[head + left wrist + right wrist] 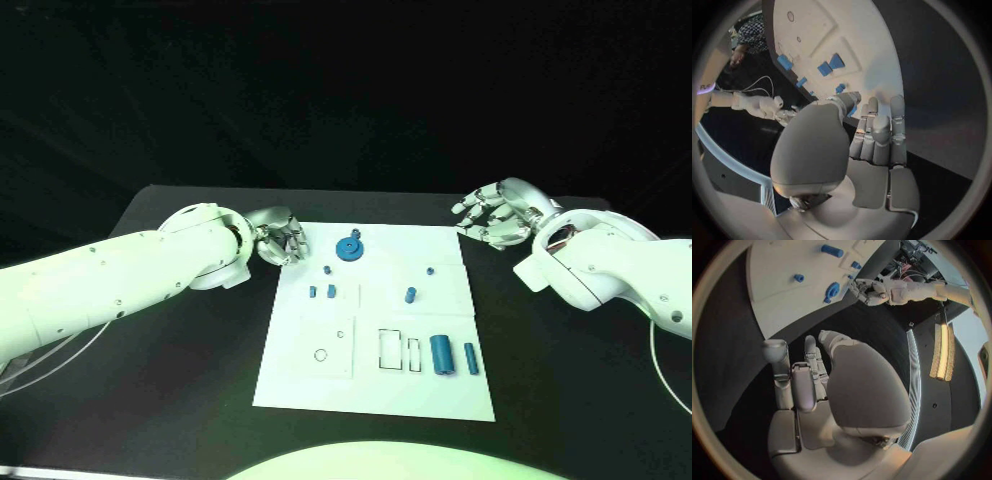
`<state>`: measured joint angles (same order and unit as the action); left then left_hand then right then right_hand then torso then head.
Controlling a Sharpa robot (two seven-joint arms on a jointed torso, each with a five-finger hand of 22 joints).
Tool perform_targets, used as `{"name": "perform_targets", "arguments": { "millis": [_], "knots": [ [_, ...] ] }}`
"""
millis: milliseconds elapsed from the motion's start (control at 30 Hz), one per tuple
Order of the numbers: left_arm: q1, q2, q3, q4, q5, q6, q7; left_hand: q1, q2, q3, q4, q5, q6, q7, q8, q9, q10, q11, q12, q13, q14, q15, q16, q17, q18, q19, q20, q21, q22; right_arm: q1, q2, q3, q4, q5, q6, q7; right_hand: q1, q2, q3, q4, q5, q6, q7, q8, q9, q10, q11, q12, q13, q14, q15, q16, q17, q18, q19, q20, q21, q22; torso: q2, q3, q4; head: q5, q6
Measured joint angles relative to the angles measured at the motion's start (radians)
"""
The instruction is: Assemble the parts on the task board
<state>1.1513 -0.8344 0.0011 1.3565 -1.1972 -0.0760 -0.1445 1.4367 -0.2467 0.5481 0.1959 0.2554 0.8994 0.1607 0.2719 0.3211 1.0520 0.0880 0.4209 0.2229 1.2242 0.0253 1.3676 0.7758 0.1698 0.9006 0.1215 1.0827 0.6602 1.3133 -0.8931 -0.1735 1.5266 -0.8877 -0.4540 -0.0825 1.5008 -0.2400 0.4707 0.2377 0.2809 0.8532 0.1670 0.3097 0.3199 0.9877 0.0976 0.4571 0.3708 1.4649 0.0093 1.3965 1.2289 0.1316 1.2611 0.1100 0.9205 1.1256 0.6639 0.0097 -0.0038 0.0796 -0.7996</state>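
Black matte table (173, 400) bears flat white task board (382, 385); left hand (281, 243) and right hand (498, 212) spread, empty.

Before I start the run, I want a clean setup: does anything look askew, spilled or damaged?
Nothing stands out. The task board lies flat on the black table, blue parts rest on it, and both the left hand and right hand hold nothing.

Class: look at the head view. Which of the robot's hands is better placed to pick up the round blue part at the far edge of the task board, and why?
Probably the left. The left hand hovers at the task board's far left corner, close beside the round blue part. The right hand sits off the board's far right corner, farther away. Both hands hold nothing.
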Motion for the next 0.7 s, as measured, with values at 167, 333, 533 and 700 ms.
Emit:
{"name": "perform_targets", "arguments": {
  "millis": [167,333,533,700],
  "knots": [
    [0.001,-0.038,0.005,0.001,0.244,-0.052,0.048,0.015,0.01,0.022,-0.016,0.0,-0.018,0.018,0.021,0.001,-0.046,0.02,0.016,0.01,-0.156,0.013,-0.133,-0.243,0.0,-0.032,0.016,-0.045,-0.023,-0.012,0.014,-0.002,-0.008,-0.144,0.049,0.004,-0.018,-0.026,0.048,-0.043,0.0,0.044,-0.003,0.008,-0.002,0.032,-0.002,-0.116,-0.106,0.003,0.003,0.0,-0.003,0.0,0.001,0.001,0.007,0.018,0.0,0.0006,-0.0004,-0.03,0.003],
    [0.001,-0.071,0.005,0.024,0.604,-0.071,0.14,0.03,0.018,0.035,-0.036,0.0,-0.047,0.036,0.042,0.001,-0.088,0.037,0.039,0.01,-0.205,0.028,-0.208,-0.303,0.0,-0.064,0.027,-0.068,-0.033,-0.025,0.032,-0.002,-0.015,-0.332,0.109,-0.008,-0.034,-0.042,0.053,-0.047,0.0,0.063,-0.014,0.008,-0.005,0.033,-0.001,-0.164,-0.153,0.003,0.003,-0.006,-0.012,0.0,-0.01,0.001,-0.001,0.017,0.002,0.0006,0.0,-0.055,0.006],
    [0.002,-0.096,0.006,0.071,0.878,-0.062,0.241,0.002,0.018,0.011,-0.028,0.0,-0.06,0.037,0.061,0.002,-0.098,0.041,0.058,0.01,-0.222,0.034,-0.24,-0.325,0.0,-0.079,0.035,-0.107,-0.058,-0.037,0.051,-0.003,-0.016,-0.496,0.158,-0.031,-0.041,-0.048,0.05,-0.05,0.0,0.066,-0.014,0.008,-0.007,0.033,-0.001,-0.169,-0.166,0.003,0.003,-0.002,0.004,0.0,-0.009,0.001,0.015,0.032,0.002,-0.0014,-0.0001,-0.072,0.004],
    [0.002,-0.107,0.006,0.097,0.98,-0.047,0.281,0.002,0.018,0.008,-0.03,0.0,-0.062,0.04,0.064,0.002,-0.105,0.041,0.062,0.01,-0.222,0.034,-0.245,-0.328,0.0,-0.079,0.035,-0.115,-0.062,-0.047,0.068,-0.004,-0.018,-0.568,0.179,-0.048,-0.054,-0.052,0.042,-0.059,0.0,0.066,-0.014,0.008,-0.011,0.033,-0.001,-0.183,-0.181,0.003,0.003,0.002,0.009,0.0,0.001,0.0,0.027,0.04,0.002,-0.0013,-0.0007,-0.078,0.0]
  ]
}}
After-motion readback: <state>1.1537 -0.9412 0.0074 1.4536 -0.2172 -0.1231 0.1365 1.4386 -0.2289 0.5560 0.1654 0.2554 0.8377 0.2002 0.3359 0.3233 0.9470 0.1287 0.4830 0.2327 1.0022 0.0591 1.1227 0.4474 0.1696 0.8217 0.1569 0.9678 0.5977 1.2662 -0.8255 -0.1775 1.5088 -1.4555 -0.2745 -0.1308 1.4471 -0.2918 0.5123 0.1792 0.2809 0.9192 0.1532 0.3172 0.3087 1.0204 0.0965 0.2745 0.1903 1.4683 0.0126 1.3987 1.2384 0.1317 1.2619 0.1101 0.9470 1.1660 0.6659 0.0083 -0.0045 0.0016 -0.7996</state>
